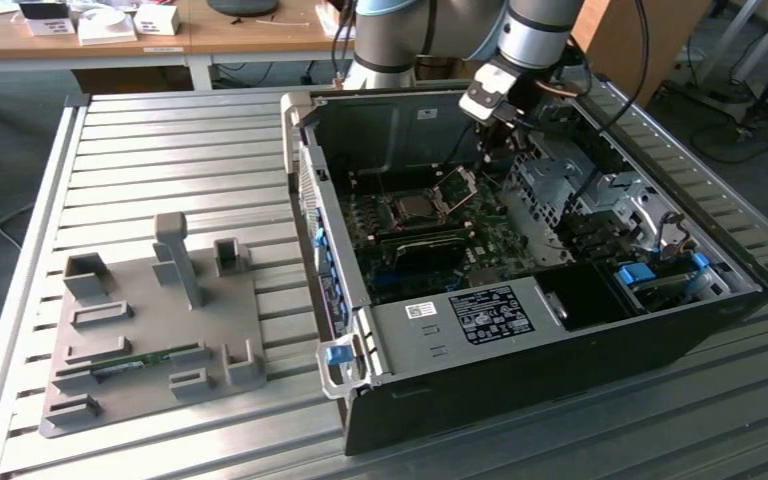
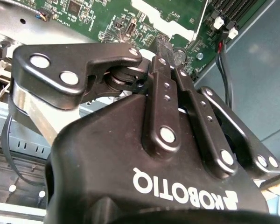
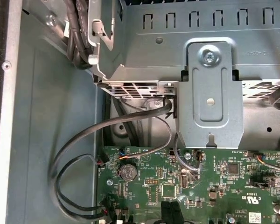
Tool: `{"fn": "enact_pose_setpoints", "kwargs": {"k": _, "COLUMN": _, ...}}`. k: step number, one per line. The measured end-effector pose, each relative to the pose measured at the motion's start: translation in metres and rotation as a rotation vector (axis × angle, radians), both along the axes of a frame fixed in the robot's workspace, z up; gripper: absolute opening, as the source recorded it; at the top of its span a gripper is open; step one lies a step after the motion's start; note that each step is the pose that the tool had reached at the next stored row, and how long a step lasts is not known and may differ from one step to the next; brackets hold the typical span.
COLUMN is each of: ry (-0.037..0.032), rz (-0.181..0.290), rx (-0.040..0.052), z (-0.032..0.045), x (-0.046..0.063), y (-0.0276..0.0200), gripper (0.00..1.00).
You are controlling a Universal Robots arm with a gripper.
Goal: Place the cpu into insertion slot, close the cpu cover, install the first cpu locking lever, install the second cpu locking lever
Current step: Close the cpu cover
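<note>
Slatted metal bench [image 1: 157, 150] with wooden desks [image 1: 251, 35] behind it. An open computer case [image 1: 491, 400] lies on its side on the bench, so you look straight down at the green motherboard [image 1: 398, 270].

The cpu [image 1: 420, 207] is a small flat square with a dull grey metal top, tiny next to the board. As far as I can tell in the exterior view it's sitting flat in the insertion slot [image 1: 390, 203], the dark square socket with a metal rim in the middle of the board. The cpu cover [image 1: 459, 184] is a thin metal frame with a square window. It's tilted up on its hinge at the edge of the slot towards the exterior view's right, so it's not down over the chip.

The arm [image 1: 538, 30] reaches in from the far side, and the pincer [image 1: 494, 122] hangs over the far end of the case, up above the board and clear of the slot and the cover. The second wrist view looks past the back of the pincer [image 2: 162, 46] down at the board. It's closed, and it isn't holding anything.

The first wrist view looks at the board's edge: a coin battery [image 3: 127, 172], looping black cables [image 3: 74, 154] and a grey metal bracket [image 3: 210, 88].

On the exterior view's left of the case sits a grey holder tray [image 1: 157, 330] with a memory stick [image 1: 131, 363] in it.
</note>
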State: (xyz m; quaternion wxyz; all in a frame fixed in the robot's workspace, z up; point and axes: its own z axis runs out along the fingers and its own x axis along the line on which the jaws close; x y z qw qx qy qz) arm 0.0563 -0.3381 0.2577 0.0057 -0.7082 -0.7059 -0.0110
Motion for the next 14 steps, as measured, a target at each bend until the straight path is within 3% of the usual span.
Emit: {"fn": "enact_pose_setpoints", "kwargs": {"k": 14, "ry": -0.0001, "rz": 0.0, "rx": -0.0001, "z": -0.0128, "x": 0.0, "y": 0.0, "gripper": 0.11}}
